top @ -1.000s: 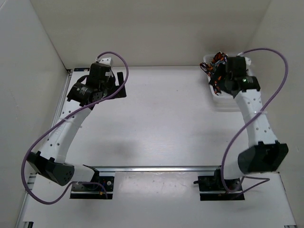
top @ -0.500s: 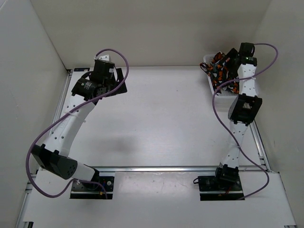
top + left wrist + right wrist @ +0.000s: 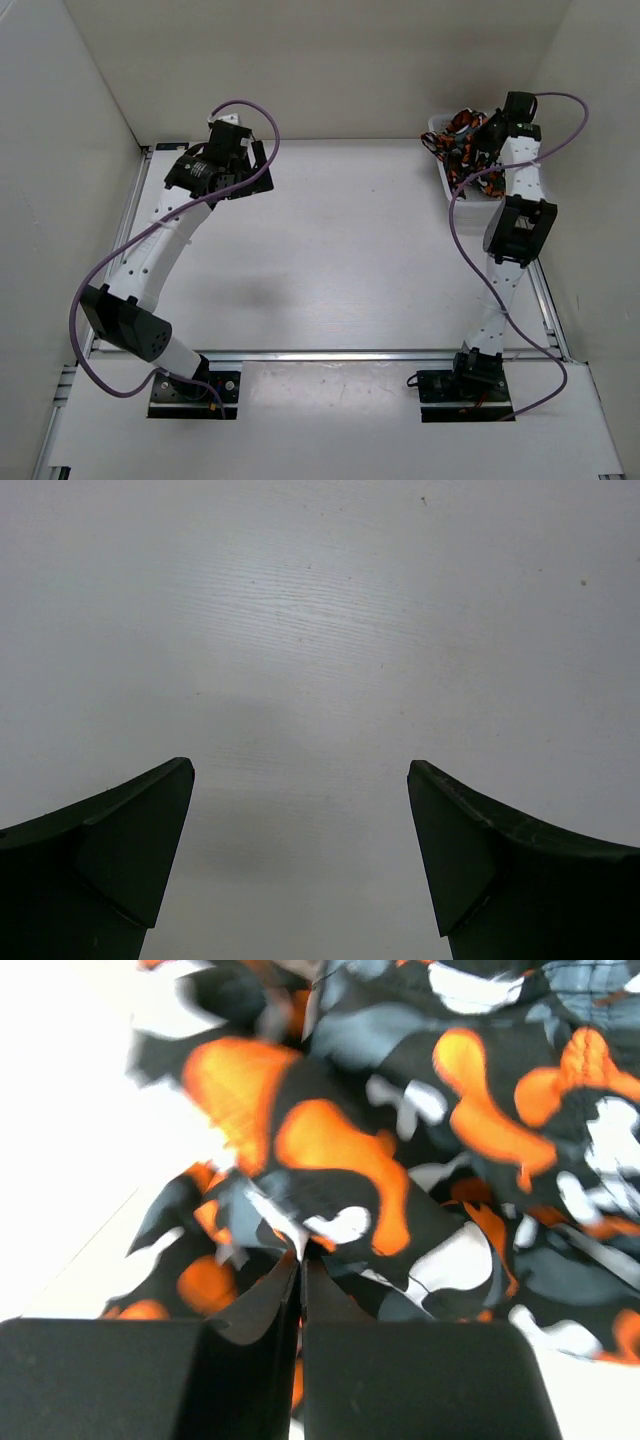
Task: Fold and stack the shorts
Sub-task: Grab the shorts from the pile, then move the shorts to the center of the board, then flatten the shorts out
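The shorts (image 3: 458, 138), blotched orange, white, grey and black, lie crumpled in the white basket (image 3: 447, 184) at the far right corner. My right gripper (image 3: 484, 140) reaches down into that heap. In the right wrist view the shorts (image 3: 340, 1150) fill the frame, and the right gripper (image 3: 302, 1255) is shut with a fold of the fabric pinched between its jaws. My left gripper (image 3: 262, 165) hovers over the far left of the table. In the left wrist view the left gripper (image 3: 300, 780) stands open over bare tabletop, with nothing between its fingers.
White walls close in the table on the left, far and right sides. A metal rail (image 3: 330, 354) runs across the near edge between the two arm bases. Purple cables (image 3: 470, 215) loop off both arms.
The right arm straightened and reached into the basket, and its jaws went from open to shut on the shorts. The left arm stretched slightly farther and to the right.
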Controlling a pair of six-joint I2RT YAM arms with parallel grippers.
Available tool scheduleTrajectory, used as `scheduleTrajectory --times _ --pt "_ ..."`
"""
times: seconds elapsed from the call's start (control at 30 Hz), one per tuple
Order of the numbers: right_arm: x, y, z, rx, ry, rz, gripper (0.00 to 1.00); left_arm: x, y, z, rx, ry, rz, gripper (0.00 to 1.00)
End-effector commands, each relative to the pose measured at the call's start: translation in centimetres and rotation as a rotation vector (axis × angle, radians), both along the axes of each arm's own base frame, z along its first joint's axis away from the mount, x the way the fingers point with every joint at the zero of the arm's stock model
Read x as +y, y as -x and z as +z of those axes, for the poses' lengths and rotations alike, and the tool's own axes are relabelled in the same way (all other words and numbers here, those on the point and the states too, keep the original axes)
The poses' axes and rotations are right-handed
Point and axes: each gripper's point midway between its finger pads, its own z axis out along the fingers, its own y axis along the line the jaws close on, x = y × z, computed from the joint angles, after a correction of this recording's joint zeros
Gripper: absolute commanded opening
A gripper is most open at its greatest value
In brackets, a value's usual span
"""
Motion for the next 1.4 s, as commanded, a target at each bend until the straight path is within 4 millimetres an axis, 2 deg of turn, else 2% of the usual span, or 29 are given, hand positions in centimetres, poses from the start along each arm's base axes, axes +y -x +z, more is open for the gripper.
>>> scheduleTrajectory --times 0.0,0.03,0.07,0.1,0.13,0.2,0.23,0.27,0.37,0.43,0.5,0.53,0.57,0.67,0.77,0.8,0.83,0.87,0.9,0.93,1.0,1.07,1.13,1.17,1.2,1.23,1.3,1.33,1.37 --pt "0.9 2.2 17.1 -0.326 0.076 0.051 0.0 0.0 1.0 1.9 -0.043 0.054 -0.003 1.0" --pt "2.0 3.0 19.0 -0.358 0.082 0.081 0.0 0.0 1.0 2.0 -0.053 0.058 -0.003 1.0" --pt "3.3 5.0 23.4 -0.431 0.096 0.113 0.0 0.0 1.5 1.8 -0.047 0.078 0.003 1.0" --pt "3.9 6.1 25.7 -0.472 0.096 0.131 0.0 0.0 1.8 1.7 -0.044 0.083 0.009 1.0" --pt "5.9 8.6 29.9 -0.553 0.104 0.185 0.0 0.2 2.0 1.5 -0.033 0.103 0.014 1.0" --pt "9.0 11.3 33.6 -0.629 0.105 0.26 0.0 0.6 2.7 0.8 -0.02 0.14 0.034 1.0" --pt "11.1 13.8 37.0 -0.707 0.106 0.31 0.0 1.1 2.9 0.8 -0.016 0.155 0.047 1.0" --pt "12.9 15.4 38.8 -0.752 0.076 0.379 0.0 1.7 3.1 0.6 -0.013 0.163 0.058 1.0" --pt "17.0 20.3 45.3 -0.928 0.017 0.505 0.0 1.9 3.9 1.7 -0.028 0.219 0.035 1.0" --pt "20.0 23.1 47.7 -0.997 -0.031 0.609 0.0 3.1 4.1 4.1 -0.093 0.238 0.05 1.0" --pt "21.7 25.1 49.5 -1.047 -0.057 0.649 0.0 4.9 4.4 5.8 -0.132 0.237 0.09 1.0" --pt "23.3 27.2 50.7 -1.085 -0.072 0.69 0.0 5.6 4.6 7.1 -0.157 0.232 0.096 1.0" --pt "24.0 28.0 50.8 -1.087 -0.084 0.711 0.0 5.9 4.7 7.9 -0.168 0.24 0.102 1.0" --pt "25.8 29.6 49.2 -1.04 -0.081 0.736 0.0 7.5 5.1 10.4 -0.217 0.227 0.108 1.0" --pt "27.5 29.8 42.4 -0.877 -0.044 0.773 0.0 8.2 5.8 10.7 -0.215 0.222 0.117 1.0" --pt "28.3 31.8 41.0 -0.853 -0.036 0.798 0.0 8.1 6.1 10.2 -0.204 0.22 0.102 1.0" --pt "29.2 30.2 33.8 -0.682 -0.031 0.806 0.0 8.2 6.2 10.0 -0.203 0.225 0.104 1.0" --pt "29.4 30.1 30.7 -0.611 -0.03 0.802 0.16 8.2 6.5 8.9 -0.184 0.221 0.106 1.0" --pt "29.2 29.8 28.0 -0.547 -0.023 0.787 0.47 8.1 6.6 8.2 -0.173 0.225 0.1 1.0" --pt "28.6 28.9 23.4 -0.436 0.007 0.751 0.68 7.8 6.5 7.5 -0.155 0.232 0.089 1.0" --pt "26.1 27.8 17.8 -0.237 0.014 0.675 0.82 7.3 6.7 5.7 -0.104 0.244 0.07 1.0" --pt "25.1 28.4 15.3 -0.158 -0.007 0.655 0.82 6.3 7.1 3.5 -0.016 0.242 0.028 1.0" --pt "24.1 29.4 15.5 -0.182 0.038 0.637 0.75 5.4 7.6 1.9 0.029 0.221 -0.013 1.0" --pt "24.0 30.3 14.3 -0.162 0.056 0.647 0.7 4.7 8.2 1.1 0.052 0.217 -0.038 1.0" --pt "24.0 31.6 14.7 -0.176 0.061 0.654 0.59 4.3 8.5 -1.2 0.093 0.22 -0.036 1.0" --pt "24.0 32.4 13.9 -0.154 0.065 0.66 0.57 3.9 8.8 -2.4 0.119 0.231 -0.039 1.0" --pt "25.4 35.2 11.6 -0.102 0.047 0.715 0.58 2.8 10.0 -6.4 0.219 0.263 -0.029 1.0" --pt "26.1 36.3 10.7 -0.079 0.038 0.74 0.69 1.9 9.9 -7.1 0.226 0.295 -0.042 1.0" --pt "27.6 38.3 8.4 -0.021 0.031 0.786 0.77 1.1 10.3 -7.9 0.244 0.305 -0.047 1.0"
